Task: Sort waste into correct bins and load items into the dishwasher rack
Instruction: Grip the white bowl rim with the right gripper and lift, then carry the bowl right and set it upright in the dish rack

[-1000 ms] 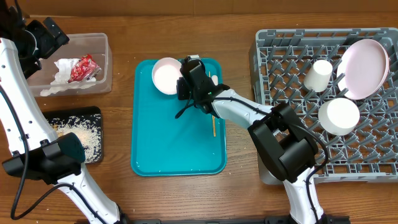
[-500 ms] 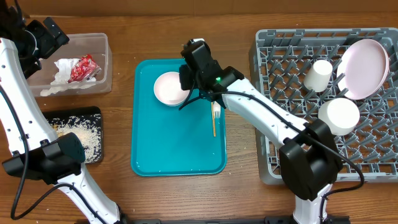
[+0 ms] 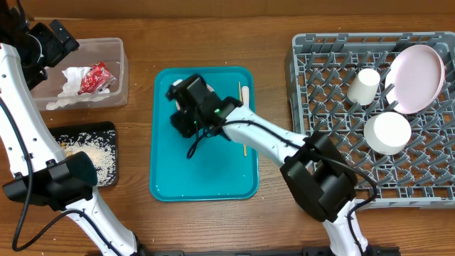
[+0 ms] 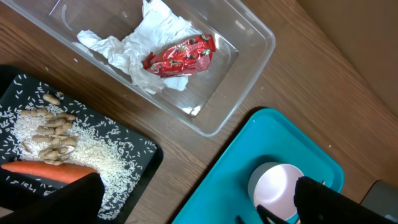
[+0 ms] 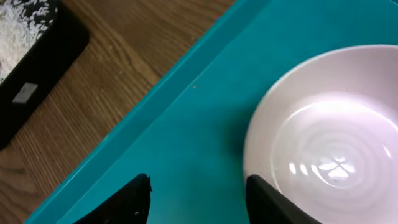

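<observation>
- Fingers (image 5: 137, 199) of the right gripper (image 5: 198, 202) stand apart and empty, low over the teal tray (image 5: 186, 137) just beside the bowl (image 5: 323, 143), likely lining up on its rim.
- The left gripper (image 4: 194, 204) hangs wide open and empty near the tub (image 4: 249, 56), out of the way.
- Only the overhead view shows the rack (image 3: 320, 64) holding the plate (image 3: 419, 75) and cup (image 3: 364, 85). There the arm hides most of the bowl.

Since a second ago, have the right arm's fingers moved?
Yes. The right fingers moved left, from the teal rectangular plastic tray's right half to its left half.

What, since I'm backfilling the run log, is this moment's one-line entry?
left end effector: open, empty | right end effector: open, over teal tray, beside white bowl
</observation>
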### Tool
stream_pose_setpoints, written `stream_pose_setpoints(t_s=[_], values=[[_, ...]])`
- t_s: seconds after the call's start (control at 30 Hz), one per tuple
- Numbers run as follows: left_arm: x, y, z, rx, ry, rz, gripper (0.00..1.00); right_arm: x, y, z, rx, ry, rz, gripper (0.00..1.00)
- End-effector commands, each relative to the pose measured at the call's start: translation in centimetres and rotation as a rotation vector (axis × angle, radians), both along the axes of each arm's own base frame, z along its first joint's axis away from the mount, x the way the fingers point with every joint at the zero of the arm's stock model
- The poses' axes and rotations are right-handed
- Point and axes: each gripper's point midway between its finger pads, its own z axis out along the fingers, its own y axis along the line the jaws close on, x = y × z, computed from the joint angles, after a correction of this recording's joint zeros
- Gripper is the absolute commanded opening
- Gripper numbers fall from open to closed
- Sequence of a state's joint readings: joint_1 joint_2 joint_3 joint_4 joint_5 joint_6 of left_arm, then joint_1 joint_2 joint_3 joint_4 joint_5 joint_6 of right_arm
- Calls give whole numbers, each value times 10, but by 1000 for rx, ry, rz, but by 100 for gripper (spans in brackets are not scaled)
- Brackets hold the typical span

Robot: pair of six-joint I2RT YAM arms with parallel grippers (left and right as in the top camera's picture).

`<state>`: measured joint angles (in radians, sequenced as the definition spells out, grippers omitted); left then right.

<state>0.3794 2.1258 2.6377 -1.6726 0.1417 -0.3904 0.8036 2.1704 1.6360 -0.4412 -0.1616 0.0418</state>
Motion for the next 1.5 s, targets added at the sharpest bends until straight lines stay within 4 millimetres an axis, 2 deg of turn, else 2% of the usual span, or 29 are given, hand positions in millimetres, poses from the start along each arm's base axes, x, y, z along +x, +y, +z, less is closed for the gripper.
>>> stream_pose_setpoints(t_s=[0.0, 0.13, 0.3, 0.47, 0.53, 0.6, 0.67, 0.73, 0.83, 0.9, 1.03, 1.2, 1.27, 1.37, 1.43, 1.47], values=[[2, -5, 0, -7, -2, -6, 100, 7, 0, 1, -46, -74, -2, 53], [2, -5, 0, -7, -2, -6, 100, 16, -7, -8, -78, -91, -34, 53], [2, -5, 0, -7, -3, -6, 100, 23, -7, -6, -79, -123, -50, 53], [2, -5, 0, -7, -2, -6, 100, 17, -7, -31, -101, -74, -32, 52], [2, -5, 0, -7, -2, -6, 100, 16, -8, -35, -106, -69, -32, 51], [2, -5, 0, -7, -2, -6, 100, 17, -7, -34, -104, -69, -35, 42], [2, -5, 0, -7, -2, -6, 100, 17, -7, -34, -97, -65, -47, 26], [2, -5, 0, -7, -2, -6, 100, 19, -8, -34, -90, -54, -67, 16], [2, -5, 0, -7, -2, -6, 100, 23, -9, -27, -68, -42, -107, 9], [2, -5, 0, -7, -3, -6, 100, 30, -12, -10, -37, -31, -154, 6], [2, -5, 0, -7, -2, -6, 100, 40, -28, 41, 41, -9, -250, 4], [2, -5, 0, -7, -2, -5, 100, 41, -63, 113, 153, 30, -346, 4], [2, -5, 0, -7, -2, -5, 100, 42, -96, 151, 211, 57, -415, 4], [2, -5, 0, -7, -2, -5, 100, 41, -137, 192, 311, 114, -441, 4], [2, -5, 0, -7, -2, -5, 100, 42, -179, 219, 406, 169, -454, 4], [2, -5, 0, -7, -2, -6, 100, 42, -197, 226, 439, 199, -467, 4]])
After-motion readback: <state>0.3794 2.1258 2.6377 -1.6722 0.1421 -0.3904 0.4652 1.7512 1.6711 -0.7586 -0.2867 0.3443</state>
